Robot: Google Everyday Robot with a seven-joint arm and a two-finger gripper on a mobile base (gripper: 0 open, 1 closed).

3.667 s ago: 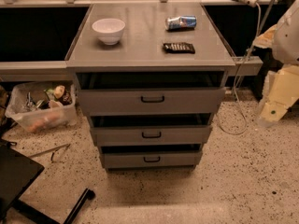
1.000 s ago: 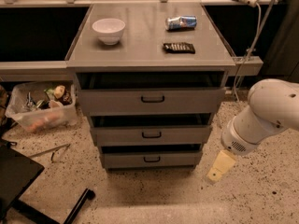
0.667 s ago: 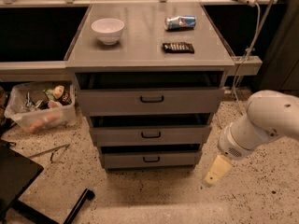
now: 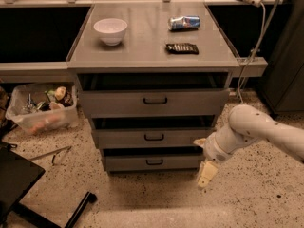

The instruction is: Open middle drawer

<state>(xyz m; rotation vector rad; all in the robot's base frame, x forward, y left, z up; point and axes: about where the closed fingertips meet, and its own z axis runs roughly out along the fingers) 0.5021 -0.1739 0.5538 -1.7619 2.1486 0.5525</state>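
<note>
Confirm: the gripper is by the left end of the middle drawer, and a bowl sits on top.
Not left: the camera view shows the gripper by the right end of the middle drawer. The bowl does sit on top.

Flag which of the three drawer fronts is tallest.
The top drawer, just under the tabletop; the middle drawer and bottom drawer are shorter. The gripper hangs at those two's right ends.
</note>
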